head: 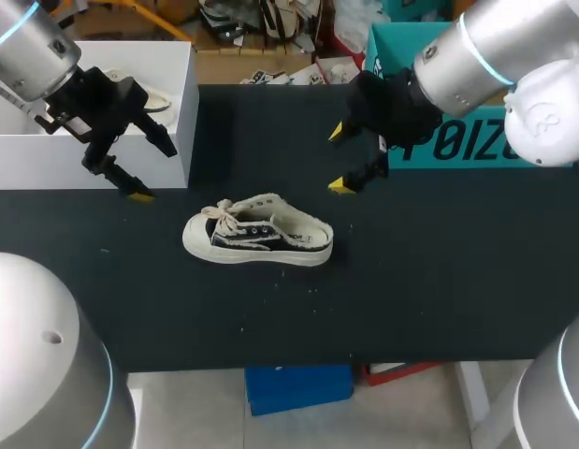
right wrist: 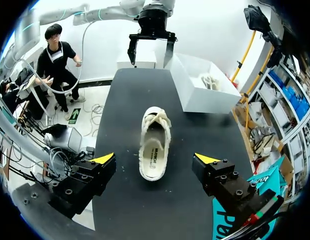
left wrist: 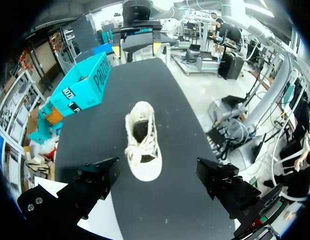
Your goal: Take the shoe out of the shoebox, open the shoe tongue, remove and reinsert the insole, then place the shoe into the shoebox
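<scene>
A cream and navy low sneaker [head: 258,241] with white laces stands upright on the black table [head: 439,281], toe toward my left side. My left gripper [head: 151,170] hangs open above the table by the front corner of the white shoebox [head: 93,112], left of the shoe. To the shoe's upper right, my right gripper [head: 339,159] is also open and holds nothing. In the left wrist view the shoe [left wrist: 142,142] lies ahead of the open left gripper [left wrist: 157,177], toe nearest. In the right wrist view the shoe [right wrist: 155,142] shows heel nearest, under the open right gripper [right wrist: 155,160].
Inside the white shoebox [right wrist: 205,85] lies a second shoe [head: 153,98]. A teal box [head: 457,140] stands at the back right, just behind my right gripper. Bare table stretches in front of and to the right of the sneaker.
</scene>
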You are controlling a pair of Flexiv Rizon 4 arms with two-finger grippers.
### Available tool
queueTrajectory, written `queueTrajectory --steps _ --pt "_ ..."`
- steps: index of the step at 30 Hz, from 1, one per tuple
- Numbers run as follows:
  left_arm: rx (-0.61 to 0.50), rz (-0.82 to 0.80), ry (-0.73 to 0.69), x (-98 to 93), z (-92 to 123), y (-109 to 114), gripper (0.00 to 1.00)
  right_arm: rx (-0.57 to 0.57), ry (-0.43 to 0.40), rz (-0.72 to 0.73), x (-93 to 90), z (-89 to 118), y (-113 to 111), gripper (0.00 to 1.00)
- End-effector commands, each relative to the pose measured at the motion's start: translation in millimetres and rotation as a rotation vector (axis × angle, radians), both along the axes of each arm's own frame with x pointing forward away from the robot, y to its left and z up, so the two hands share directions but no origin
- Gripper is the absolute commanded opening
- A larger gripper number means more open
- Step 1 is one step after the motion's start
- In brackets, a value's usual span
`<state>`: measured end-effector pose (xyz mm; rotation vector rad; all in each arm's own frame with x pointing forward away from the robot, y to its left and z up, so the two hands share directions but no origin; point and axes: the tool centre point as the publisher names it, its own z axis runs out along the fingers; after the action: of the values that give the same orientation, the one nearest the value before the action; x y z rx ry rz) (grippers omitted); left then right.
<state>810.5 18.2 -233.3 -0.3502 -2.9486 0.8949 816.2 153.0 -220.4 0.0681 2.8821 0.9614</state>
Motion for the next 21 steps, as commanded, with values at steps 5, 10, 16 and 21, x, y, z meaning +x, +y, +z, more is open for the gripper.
queueTrajectory --steps 5,10,16,21 --pt "0.0 0.0 -0.004 -0.4 -1.5 -0.1 1.0 0.0 0.0 -0.001 0.0 -0.9 1.0 1.0" --pt "0.0 0.0 -0.004 -0.4 -1.5 -0.1 1.0 0.0 0.0 -0.001 0.0 -0.9 1.0 1.0" --pt "0.0 0.0 -0.004 -0.4 -1.5 -0.1 1.0 0.0 0.0 -0.001 0.0 -0.9 1.0 1.0" --pt "0.0 0.0 -0.004 -0.4 -1.5 -0.1 1.0 0.006 -0.004 -0.004 -3.2 -4.0 0.9 1.0"
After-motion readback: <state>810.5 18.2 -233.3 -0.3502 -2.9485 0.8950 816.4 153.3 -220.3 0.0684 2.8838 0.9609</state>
